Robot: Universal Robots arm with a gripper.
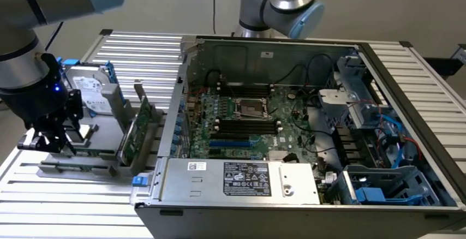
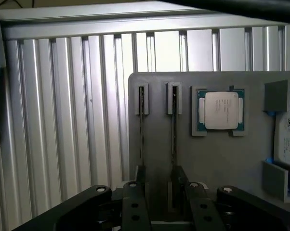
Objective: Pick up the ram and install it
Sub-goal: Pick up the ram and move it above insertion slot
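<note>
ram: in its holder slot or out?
In. The ram stands edge-on in its slot on the grey holder; the gripper is open over the holder, holding nothing.

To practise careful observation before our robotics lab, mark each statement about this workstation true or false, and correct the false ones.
1. The fingers of the black gripper are open and hold nothing. True.
2. The square, silver-topped processor chip lies in a recess of the flat grey holder plate. True.
3. The grey metal computer case is closed. False: its side is open, showing the green motherboard.
4. The long, thin ram stick sits in a motherboard slot. False: it stands edge-on in the holder plate.
5. The gripper is inside the case. False: it hangs above the holder plate, outside the case.
</note>
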